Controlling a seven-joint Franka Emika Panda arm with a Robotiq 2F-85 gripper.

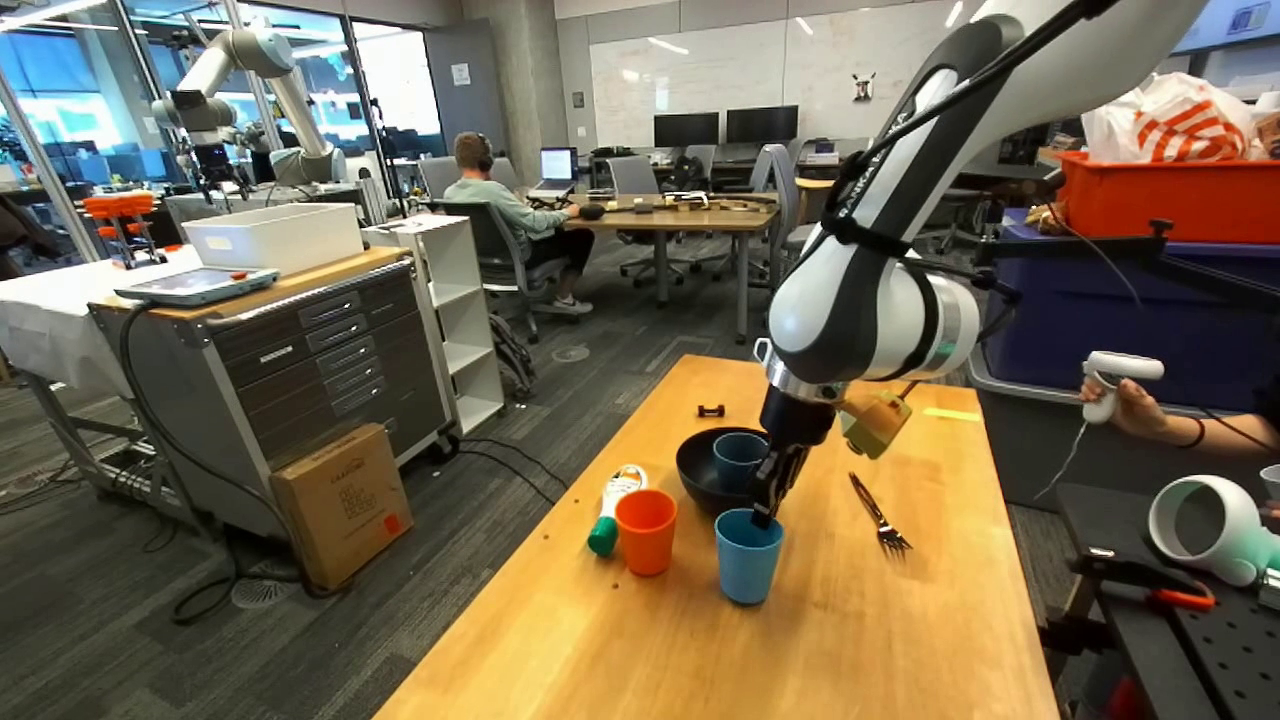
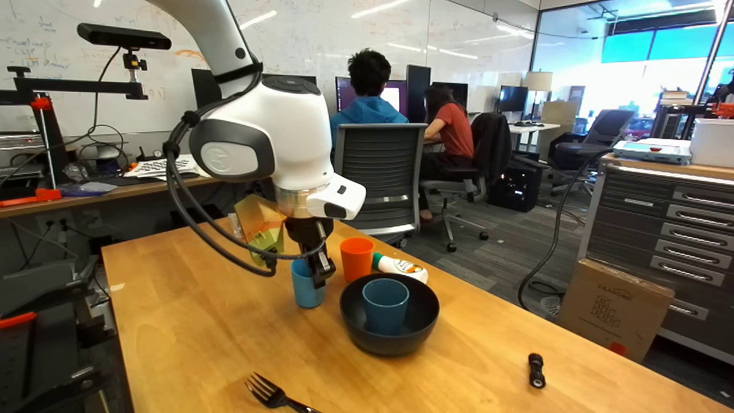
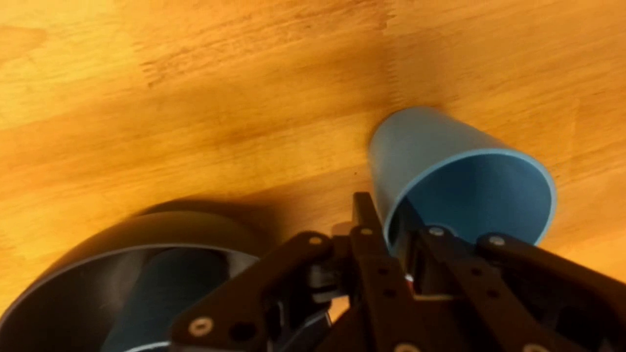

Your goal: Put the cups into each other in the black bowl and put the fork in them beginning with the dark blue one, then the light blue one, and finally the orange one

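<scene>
The light blue cup stands upright on the table. My gripper points down at its rim. In the wrist view the gripper is partly open, one finger outside and one inside the light blue cup, with a gap beside the wall. The dark blue cup stands in the black bowl; both show in the wrist view, cup and bowl. The orange cup is upright. The fork lies apart.
A white bottle with a green cap lies beside the orange cup. A small dark object lies beyond the bowl. The bowl stands close to the light blue cup. The wooden table has edges on both sides.
</scene>
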